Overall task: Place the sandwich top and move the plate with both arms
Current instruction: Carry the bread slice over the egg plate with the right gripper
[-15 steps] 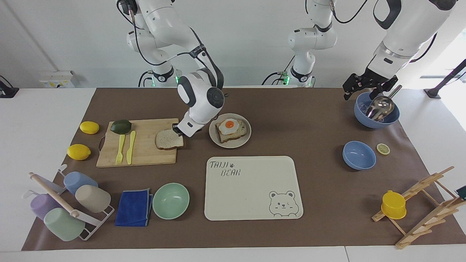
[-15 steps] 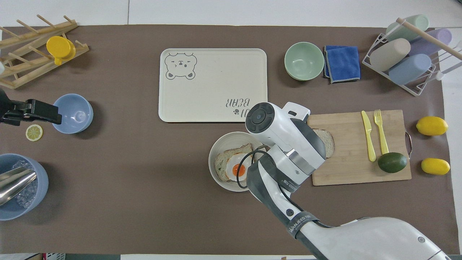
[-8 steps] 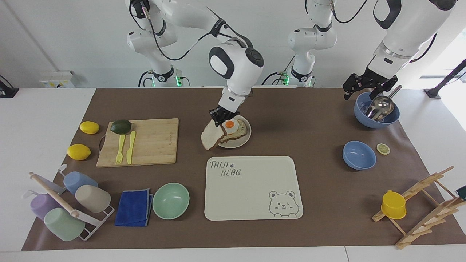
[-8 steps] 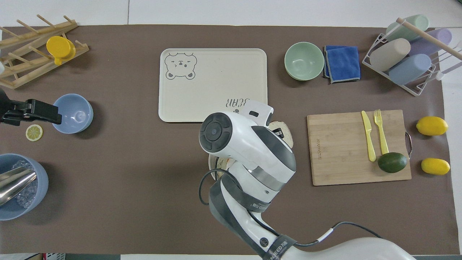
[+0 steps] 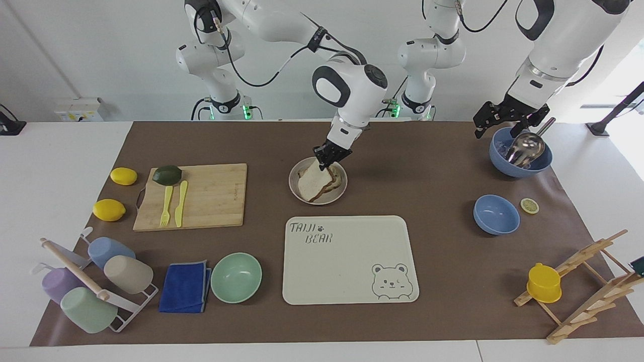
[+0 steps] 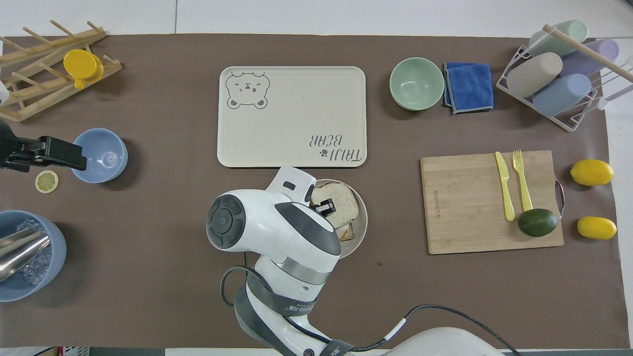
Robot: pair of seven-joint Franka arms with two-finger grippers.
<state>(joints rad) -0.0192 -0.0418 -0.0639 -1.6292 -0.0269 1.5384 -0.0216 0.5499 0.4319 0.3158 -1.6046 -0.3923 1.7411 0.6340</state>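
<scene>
The sandwich top [image 5: 311, 184] [image 6: 342, 203], a plain slice of bread, hangs tilted over the plate [image 5: 293, 190] [image 6: 364, 223]. Its upper edge is pinched in my right gripper [image 5: 329, 158] [image 6: 324, 207], which is shut on it. The lower edge of the slice dips down onto the bread lying in the plate. Only a crust edge of that lower bread [image 5: 336, 182] [image 6: 347, 231] shows, and the egg is partly covered. My left gripper [image 5: 507, 122] [image 6: 68, 156] waits open and holds nothing. It hangs over the small empty blue bowl at the left arm's end.
A cream bear tray [image 5: 347, 261] lies just farther from the robots than the plate. A cutting board [image 5: 206, 198] with yellow cutlery and an avocado lies toward the right arm's end. A mint bowl [image 5: 236, 277], blue cloth, cup rack, lemons, a second blue bowl [image 5: 496, 214] and a wooden rack stand around.
My right gripper has carried the slice from the cutting board, up and across, to the plate, where it now partly covers the egg. The left arm has not moved.
</scene>
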